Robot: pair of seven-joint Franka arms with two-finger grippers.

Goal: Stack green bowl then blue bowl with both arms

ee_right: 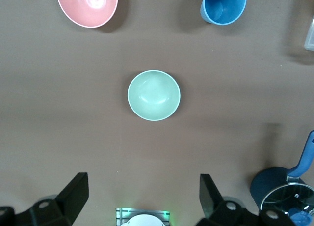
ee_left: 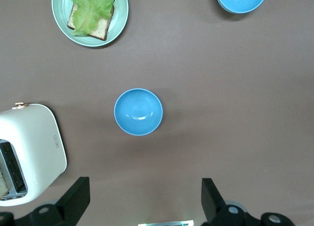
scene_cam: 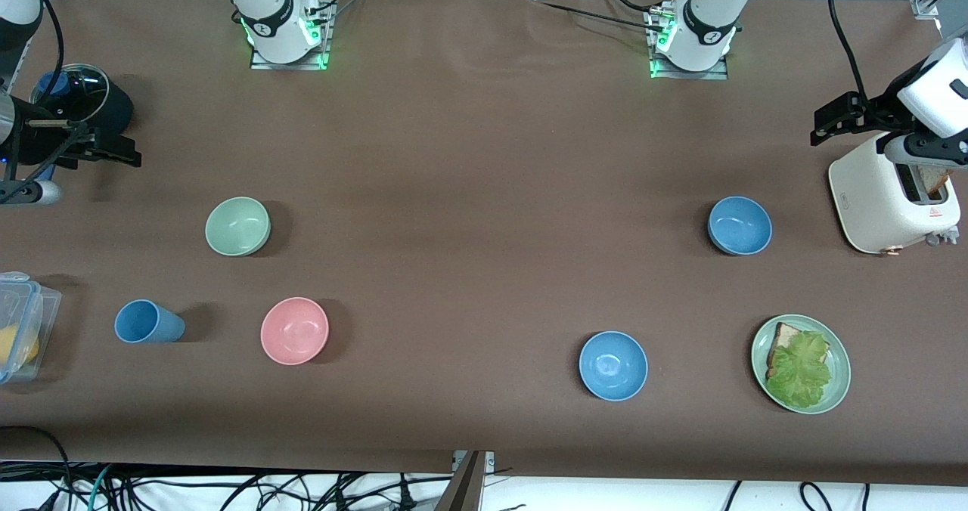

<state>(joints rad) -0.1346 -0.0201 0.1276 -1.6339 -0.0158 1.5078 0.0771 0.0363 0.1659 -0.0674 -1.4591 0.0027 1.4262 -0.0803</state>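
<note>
Right wrist view only: green bowl.

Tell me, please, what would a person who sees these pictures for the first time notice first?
Probably the colored bowls scattered on the brown table: the green bowl and a pink bowl toward the right arm's end, the blue bowl and a brighter blue bowl toward the left arm's end. Next, the green plate with sandwich and lettuce, near the front camera. Both hands, left and right, hang open above the table.
</note>
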